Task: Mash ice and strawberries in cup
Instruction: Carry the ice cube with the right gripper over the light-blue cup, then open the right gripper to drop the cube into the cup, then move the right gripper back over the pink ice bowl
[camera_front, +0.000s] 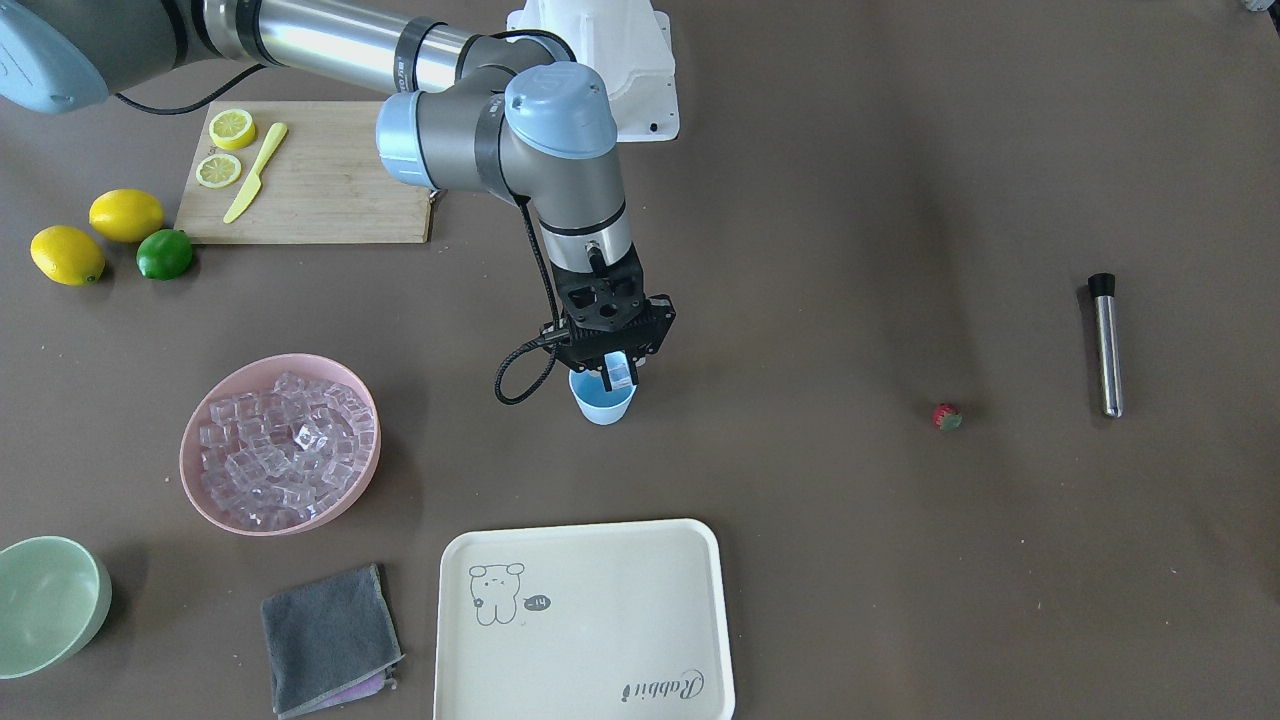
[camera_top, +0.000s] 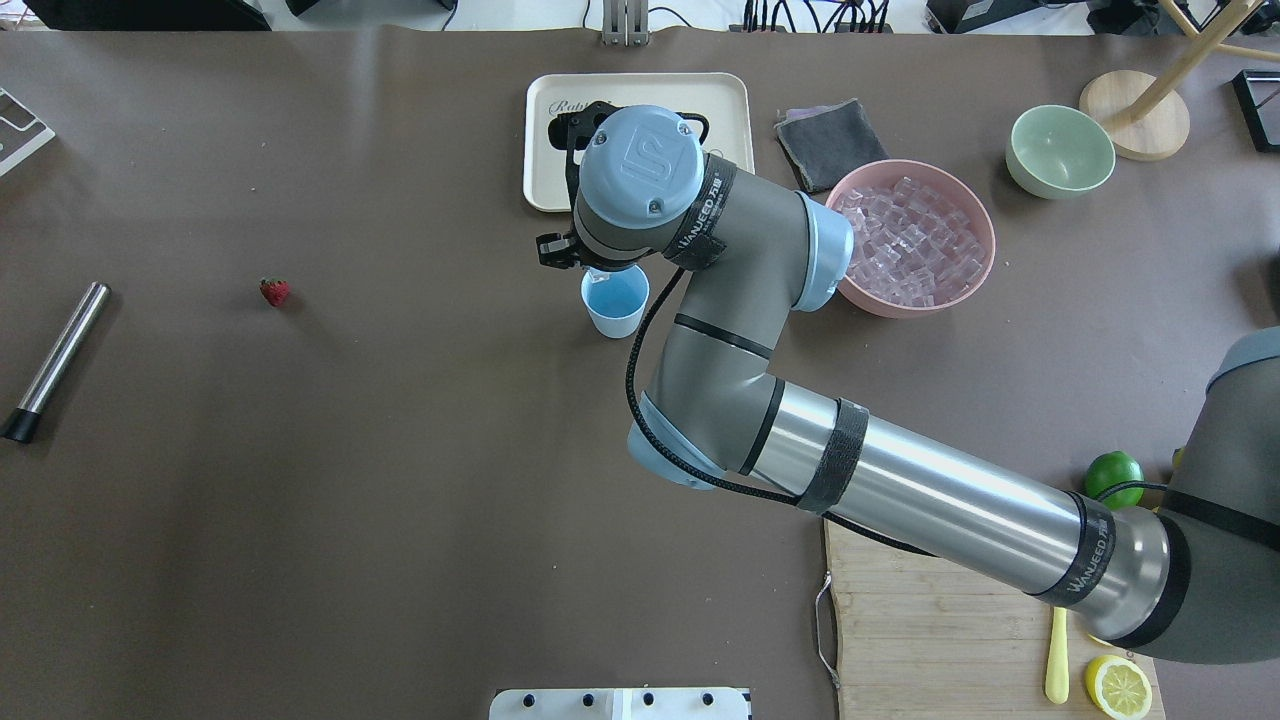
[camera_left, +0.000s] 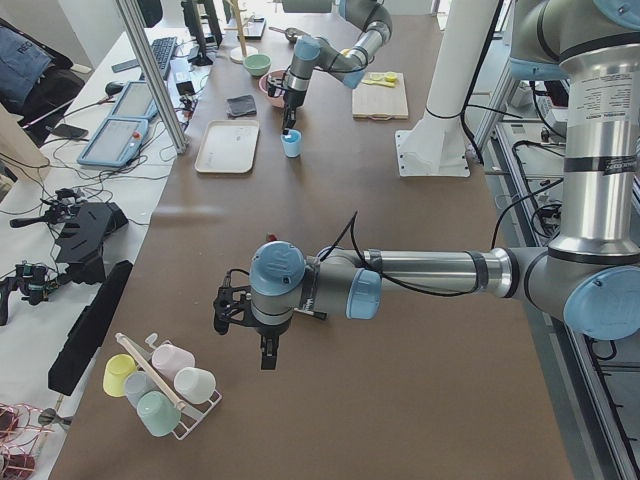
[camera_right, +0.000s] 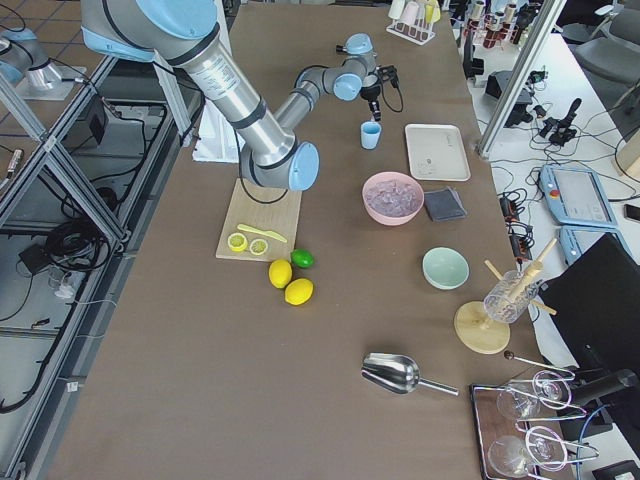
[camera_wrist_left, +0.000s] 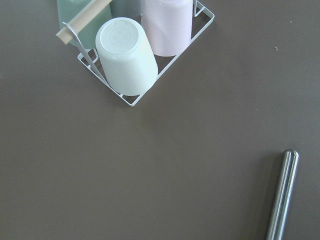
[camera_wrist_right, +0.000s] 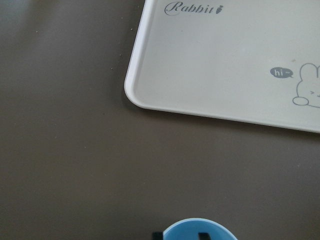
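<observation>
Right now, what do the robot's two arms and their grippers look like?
Both the right arm and left arm are silver metal tubes joined by grey joints with light-blue round caps. The right one carries black bands with white lettering and a black cable looping to its wrist. The right gripper and left gripper are black and blocky, with slim black jaws.

The right arm extends forward, its wrist turned straight down, and its gripper (camera_front: 617, 380) hangs vertical with fingers (camera_front: 608, 371) opening to release a clear ice cube (camera_front: 623, 374). The left arm stretches out level with its gripper (camera_left: 266, 352) pointing down; finger spacing is unclear.
</observation>
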